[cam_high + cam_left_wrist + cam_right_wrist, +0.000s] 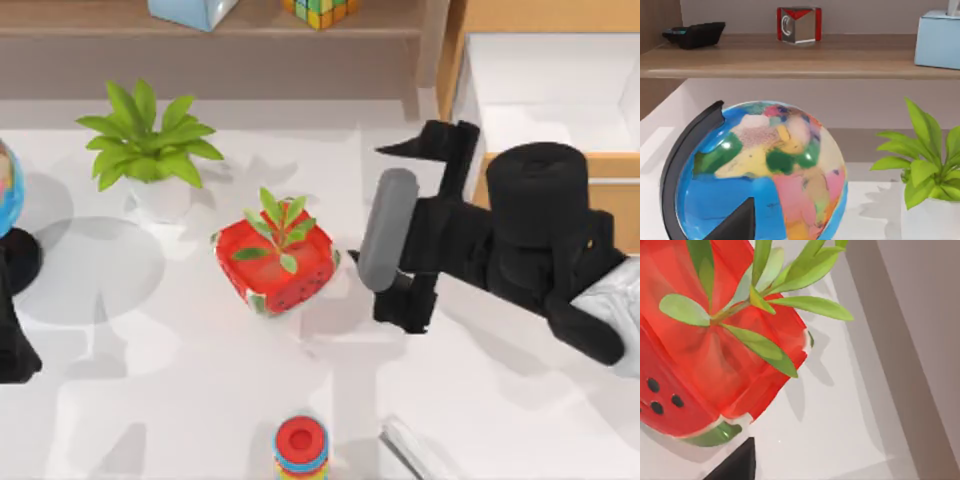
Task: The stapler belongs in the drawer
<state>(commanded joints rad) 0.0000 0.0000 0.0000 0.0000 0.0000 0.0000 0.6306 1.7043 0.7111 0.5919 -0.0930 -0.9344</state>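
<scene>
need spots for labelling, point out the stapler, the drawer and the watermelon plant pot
stapler [386,230], top view, middle of its grey body, on the table at the bottom edge
drawer [478,18], top view, tan wooden rim at its far left corner
watermelon plant pot [310,262], top view, red top face right of the leaves

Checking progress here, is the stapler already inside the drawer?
No, the stapler is on the table, left of the drawer.

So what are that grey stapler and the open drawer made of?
The stapler looks like matte grey plastic or metal, with no glint. The drawer seems light tan wood with a smooth white inside.
</scene>
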